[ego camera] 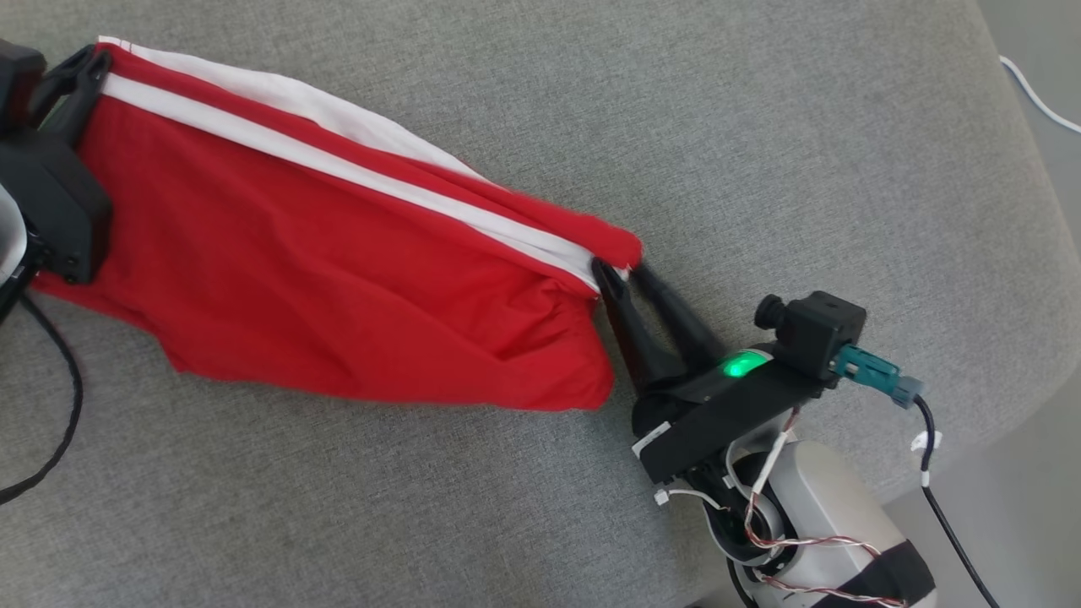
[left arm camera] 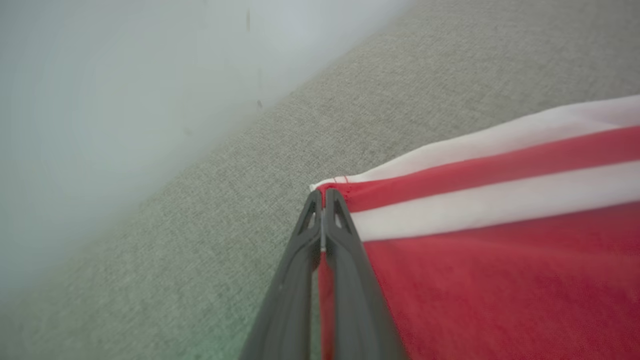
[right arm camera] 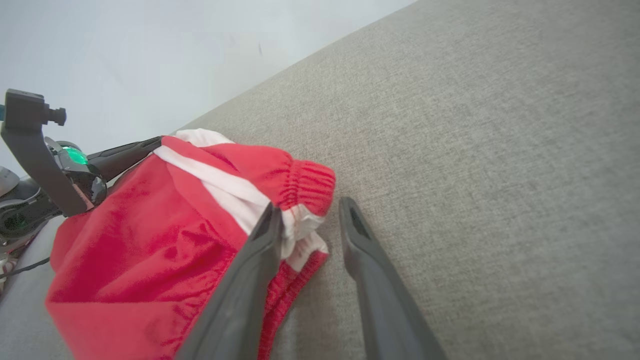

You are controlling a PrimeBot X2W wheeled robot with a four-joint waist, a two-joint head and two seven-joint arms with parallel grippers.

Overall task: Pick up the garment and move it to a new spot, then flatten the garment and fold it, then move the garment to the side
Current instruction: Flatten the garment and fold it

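Note:
The garment (ego camera: 338,287), red shorts with two white side stripes, lies stretched across the grey cushion (ego camera: 760,127) from upper left to centre. My left gripper (ego camera: 95,57) is at its upper-left corner, shut on the hem; in the left wrist view the fingers (left arm camera: 324,195) pinch the red cloth (left arm camera: 500,260) at the stripes. My right gripper (ego camera: 622,270) is at the gathered waistband end. In the right wrist view its fingers stand apart (right arm camera: 310,207), and the waistband (right arm camera: 300,180) rests against the left finger, reaching partly into the gap. The left gripper (right arm camera: 150,143) shows beyond the cloth.
The cushion's rounded edge runs down the right side, with floor and a white cable (ego camera: 1034,93) beyond it. A black cable (ego camera: 59,405) loops over the cushion at the left. A pale wall (left arm camera: 100,100) lies behind the cushion.

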